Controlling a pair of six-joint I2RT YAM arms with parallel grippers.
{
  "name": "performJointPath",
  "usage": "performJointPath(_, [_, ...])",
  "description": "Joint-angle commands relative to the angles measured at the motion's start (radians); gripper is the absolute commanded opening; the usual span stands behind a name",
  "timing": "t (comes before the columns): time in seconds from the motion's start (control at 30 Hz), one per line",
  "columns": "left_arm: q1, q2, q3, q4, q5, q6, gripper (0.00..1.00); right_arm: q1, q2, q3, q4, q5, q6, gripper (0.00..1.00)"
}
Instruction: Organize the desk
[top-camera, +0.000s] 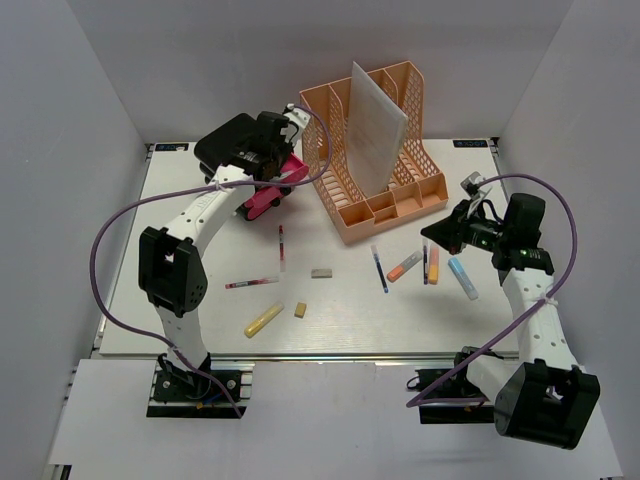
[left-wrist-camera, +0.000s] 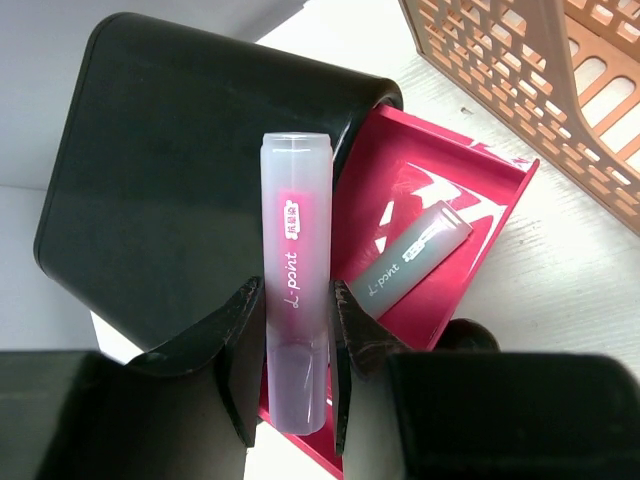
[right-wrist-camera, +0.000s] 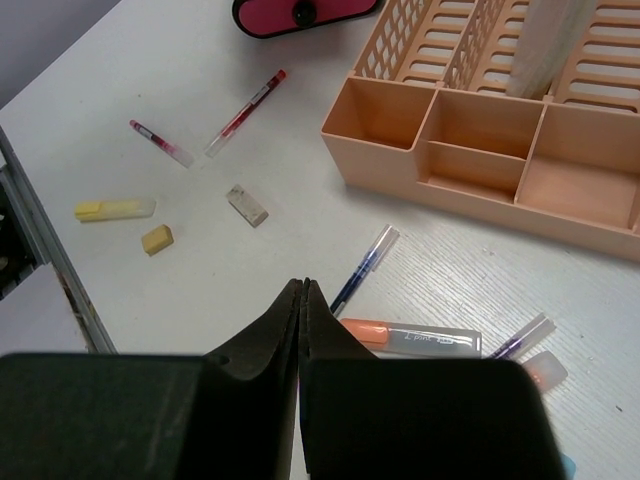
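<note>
From above, the white desk (top-camera: 350, 325) fills the floor of the grey booth. An orange organizer (top-camera: 385, 185) with a white sheet (top-camera: 375, 120) standing in it sits at the far edge, right of middle. Pens and markers lie loose across the centre and right of the tabletop, and a yellow highlighter (top-camera: 263, 320) lies toward the near edge. The left gripper (top-camera: 280, 172) hangs over a pink tray (top-camera: 262, 203) near the far-left corner, while the right gripper (top-camera: 437, 233) hovers over the strays on the right. The left wrist view shows the left gripper (left-wrist-camera: 296, 330) clamped partway shut across the lower barrel of a translucent pink highlighter (left-wrist-camera: 295, 240). It holds the marker upright in front of a black container (left-wrist-camera: 170, 180), with the pink tray (left-wrist-camera: 480, 190) and a second highlighter (left-wrist-camera: 410, 262) lying in it just behind. The marker looks light, stiff and smooth-sided, so it is likely to slip or pivot. A squeeze square across mid-barrel seems the safest hold. The right wrist view shows the right gripper (right-wrist-camera: 303, 300) pinched fully shut on nothing above an orange highlighter (right-wrist-camera: 410, 338) and a blue pen (right-wrist-camera: 365, 265). The organizer's low front compartments (right-wrist-camera: 480, 150) lie just beyond. The desk itself is a hard, fixed slab that carries the clutter and is not to be gripped.
</note>
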Motion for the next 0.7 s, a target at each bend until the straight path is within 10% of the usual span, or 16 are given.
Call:
performJointPath(0.0, [0.005, -0.012, -0.007, 0.006, 0.010, -0.018, 0.19, 0.009, 0.004, 0.002, 0.000, -0.003, -0.024, 0.00])
performJointPath(0.27, [0.005, -0.008, 0.006, -0.014, 0.002, -0.051, 0.43, 0.012, 0.008, -0.001, -0.002, 0.006, -0.029, 0.12])
performJointPath(0.67, [0.005, -0.047, 0.040, -0.039, -0.007, -0.092, 0.51, 0.016, 0.018, -0.004, -0.003, 0.015, -0.044, 0.23])
